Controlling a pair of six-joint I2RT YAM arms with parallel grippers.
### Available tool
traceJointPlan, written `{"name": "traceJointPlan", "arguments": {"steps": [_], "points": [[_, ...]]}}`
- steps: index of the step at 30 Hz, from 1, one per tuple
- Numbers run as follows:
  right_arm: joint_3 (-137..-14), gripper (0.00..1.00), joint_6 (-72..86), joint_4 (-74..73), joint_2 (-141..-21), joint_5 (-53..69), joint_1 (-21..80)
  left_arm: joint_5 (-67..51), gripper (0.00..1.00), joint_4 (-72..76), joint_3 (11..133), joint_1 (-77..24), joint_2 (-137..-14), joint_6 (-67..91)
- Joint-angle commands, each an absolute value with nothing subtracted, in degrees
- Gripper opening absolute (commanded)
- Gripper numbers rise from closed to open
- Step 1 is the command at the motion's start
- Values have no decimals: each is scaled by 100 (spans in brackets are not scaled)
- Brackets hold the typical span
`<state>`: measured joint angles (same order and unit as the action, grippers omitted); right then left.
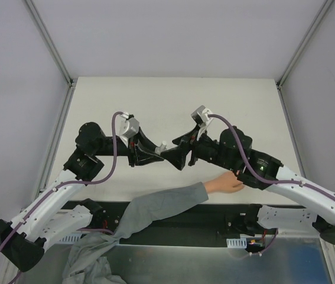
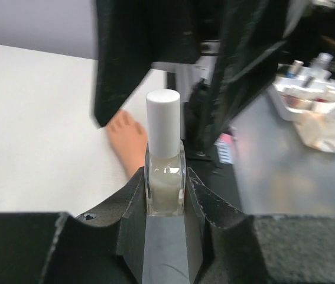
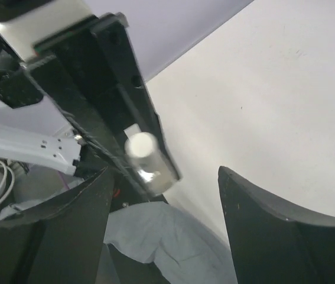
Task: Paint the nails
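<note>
**Bottle held out, its cap facing the open right hand**

Starting at the left of the top view, the left hand (image 1: 155,155) sits just left of frame centre, closed on a small clear glass polish bottle (image 1: 163,145) with a white cylindrical cap (image 2: 163,121). Its wrist camera confirms the grasp. The two black fingers (image 2: 132,201) press the flat glass sides low in the frame, and the cap stands free above them.

In the top view the bottle's long axis runs out of the left hand towards the right hand (image 1: 176,156). That hand faces it from just right of centre, with the tips of the two hands almost meeting. In the right wrist view its fingers (image 3: 285,236) are spread wide and grasp nothing. The blurred cap shows nearly end-on in the gap between them, left of the middle.

We judge the step in hand to be taking hold of the cap. What counts, then, is that the cap lies straight ahead of the right hand along that axis, a little closer to the finger on the left of the frame.

Farther right and lower in the top view, the person's peach hand (image 1: 223,183) and its grey sleeve (image 1: 167,204) lie at the near edge of the pale worktop (image 1: 173,100). Its long axis runs left to right, and the fingertip end is tucked beside the right forearm.

The nails are too small for us to make out in any view. We place them at that right-hand end, which is lower right of both hands and nearer the right arm.
</note>
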<state>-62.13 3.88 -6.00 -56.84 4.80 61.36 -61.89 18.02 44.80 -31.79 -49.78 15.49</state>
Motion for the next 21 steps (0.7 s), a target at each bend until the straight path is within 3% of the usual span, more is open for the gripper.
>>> {"name": "traceJointPlan", "arguments": {"steps": [1, 7, 12, 14, 21], "points": [[-7440, 74, 1080, -1658, -6106, -2638, 7021, -4387, 0, 958, 4693, -3173, -4720, 563], [-8340, 73, 1626, -2214, -7021, -4277, 7698, -3701, 0, 835, 4623, -3208, -4588, 492], [-9052, 56, 1802, -2558, -7646, -5000, 7822, -3569, 0, 800, 4606, -3287, -4526, 492], [-9097, 50, 1863, -2461, -7777, -5010, 7831, -3524, 0, 800, 4597, -3313, -4509, 483], [-9167, 43, 2197, -2373, -8077, -4913, 7787, -3551, 0, 809, 4605, -3349, -4474, 510]]}}
